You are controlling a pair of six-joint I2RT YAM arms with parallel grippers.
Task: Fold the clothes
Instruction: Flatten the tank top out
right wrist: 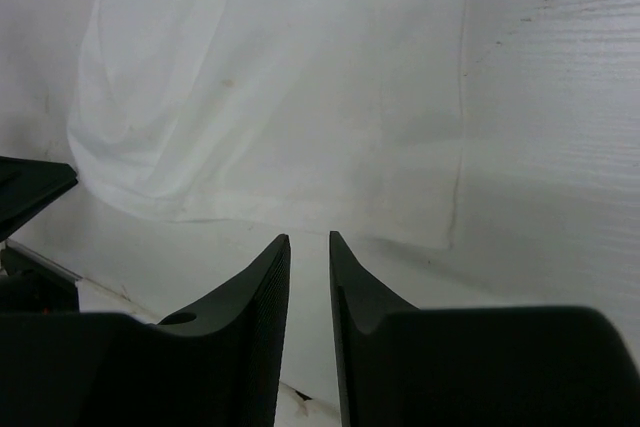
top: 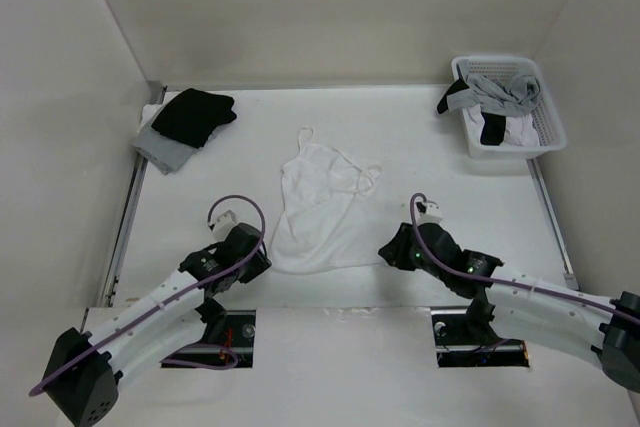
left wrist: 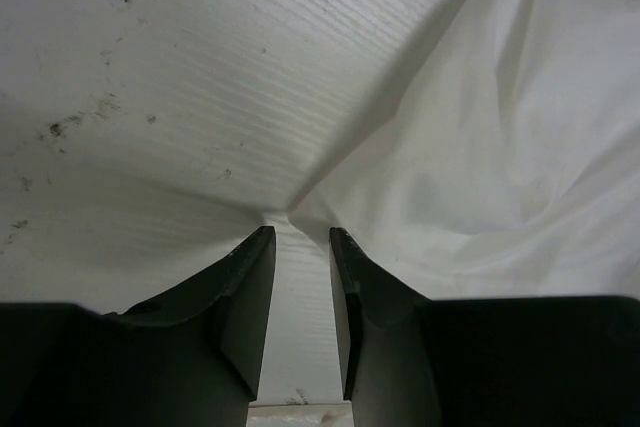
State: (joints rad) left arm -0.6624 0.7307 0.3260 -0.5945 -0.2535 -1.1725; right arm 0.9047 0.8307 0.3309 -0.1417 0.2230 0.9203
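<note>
The clothes [top: 320, 209] are one white strappy garment lying flat in the middle of the table, straps toward the far side. My left gripper [top: 264, 263] sits low at its near left corner. In the left wrist view the left gripper [left wrist: 302, 235] is open, with bare table between its fingers and the pinched-up corner of the garment [left wrist: 480, 147] just past the tips. My right gripper [top: 390, 250] is at the near right corner. Seen from the right wrist, that gripper [right wrist: 309, 239] is open too, and the garment's hem [right wrist: 280, 97] lies a little ahead of it.
A black garment [top: 197, 113] lies on a grey cloth [top: 160, 149] at the far left. A white basket [top: 548, 137] holding several clothes stands at the far right. White walls close in the table on three sides.
</note>
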